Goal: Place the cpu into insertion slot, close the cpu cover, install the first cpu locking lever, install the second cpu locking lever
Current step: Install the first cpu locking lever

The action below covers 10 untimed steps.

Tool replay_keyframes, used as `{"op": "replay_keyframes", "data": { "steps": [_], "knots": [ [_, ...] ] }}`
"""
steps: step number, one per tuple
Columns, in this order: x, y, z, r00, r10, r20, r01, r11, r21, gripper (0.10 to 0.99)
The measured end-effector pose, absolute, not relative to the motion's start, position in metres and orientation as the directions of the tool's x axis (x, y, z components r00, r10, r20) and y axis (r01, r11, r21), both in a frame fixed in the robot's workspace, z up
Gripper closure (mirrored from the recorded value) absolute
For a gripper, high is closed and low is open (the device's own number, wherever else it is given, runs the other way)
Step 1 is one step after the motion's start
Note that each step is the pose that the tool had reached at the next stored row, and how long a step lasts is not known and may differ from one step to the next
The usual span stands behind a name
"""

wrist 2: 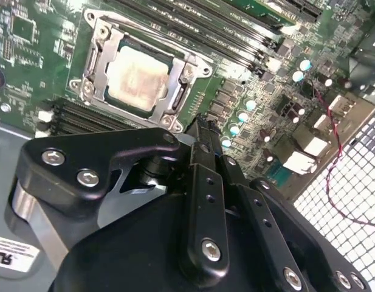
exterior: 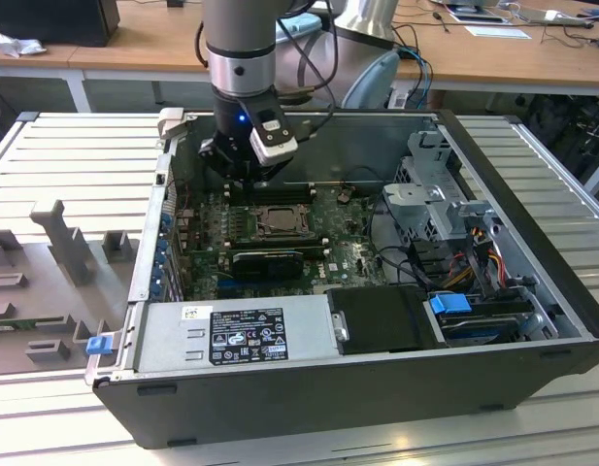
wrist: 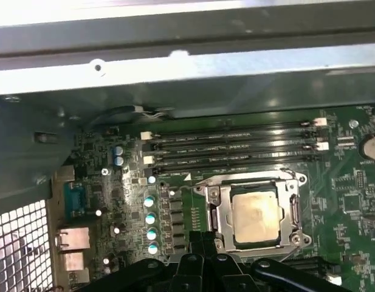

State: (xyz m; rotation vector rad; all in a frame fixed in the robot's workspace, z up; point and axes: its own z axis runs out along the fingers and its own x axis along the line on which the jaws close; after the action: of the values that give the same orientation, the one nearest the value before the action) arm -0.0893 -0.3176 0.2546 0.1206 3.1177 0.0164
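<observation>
The cpu [wrist 2: 137, 78] [wrist: 255, 216] [exterior: 277, 221], a pale beige square, lies flat in the insertion slot, whose dark rim [wrist 2: 166, 61] peeks out around it. The silvery cpu cover [wrist 2: 182, 91] [wrist: 218, 210] lies flat around the chip, which shows through its cut-out. Thin metal levers [wrist: 248, 177] run along the frame's sides; I cannot tell whether they are latched. My gripper [wrist 2: 199, 126] [wrist: 205, 243] [exterior: 244, 175] hovers beside the socket, on its side toward the case's rear ports. Its black fingers are shut together on nothing.
Long memory slots [wrist: 236, 149] run beside the socket. Blue-topped capacitors [wrist: 150, 225] and rear ports [wrist: 72, 240] sit close to the fingers. The case wall [wrist: 187, 73] rises behind. A grey drive cage [exterior: 440, 194], cables [exterior: 474, 248] and the power supply [exterior: 241, 335] fill the rest of the case.
</observation>
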Motion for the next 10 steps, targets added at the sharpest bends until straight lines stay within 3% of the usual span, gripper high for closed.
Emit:
{"op": "replay_keyframes", "data": {
  "steps": [10],
  "knots": [
    [-0.114, -0.290, 0.254, -0.997, 0.069, -0.021, 0.069, 0.998, 0.011, 0.980]
  ]
}}
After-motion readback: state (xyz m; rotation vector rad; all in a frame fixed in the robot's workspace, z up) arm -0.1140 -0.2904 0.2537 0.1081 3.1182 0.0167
